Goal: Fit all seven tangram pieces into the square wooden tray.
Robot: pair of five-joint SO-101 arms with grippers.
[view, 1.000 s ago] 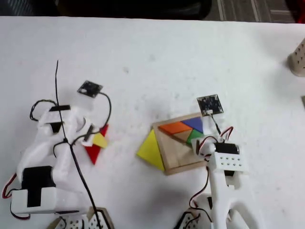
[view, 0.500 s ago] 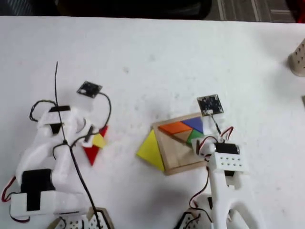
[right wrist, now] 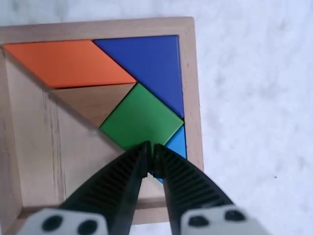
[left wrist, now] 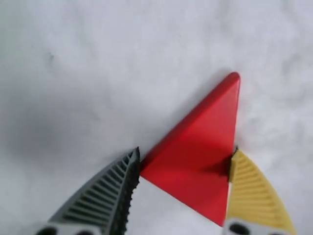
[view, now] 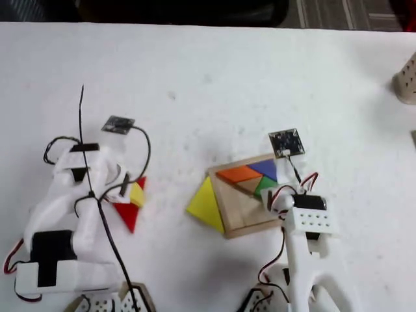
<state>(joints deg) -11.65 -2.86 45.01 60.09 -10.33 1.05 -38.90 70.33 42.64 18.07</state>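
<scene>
The square wooden tray (view: 242, 209) lies right of centre in the high view and holds an orange parallelogram (right wrist: 68, 62), a blue triangle (right wrist: 149, 61), a green square (right wrist: 142, 119), a brown triangle (right wrist: 95, 100) and a small light-blue triangle (right wrist: 177, 142). A large yellow triangle (view: 207, 205) lies on the table against the tray's left edge. My right gripper (right wrist: 150, 147) hovers shut over the tray by the green square, holding nothing. At the left, my left gripper (left wrist: 183, 154) is shut on the red triangle (left wrist: 200, 147), with the grey finger (left wrist: 117, 191) and yellow finger (left wrist: 249, 191) pressing its two sides.
A beige perforated object (view: 406, 78) stands at the far right edge. Black cables (view: 81, 130) trail around the left arm. White tabletop stretches across the back and between the two arms.
The left arm has shifted slightly toward the near edge, and the red triangle has come with it. The right arm and the tray pieces are unchanged.
</scene>
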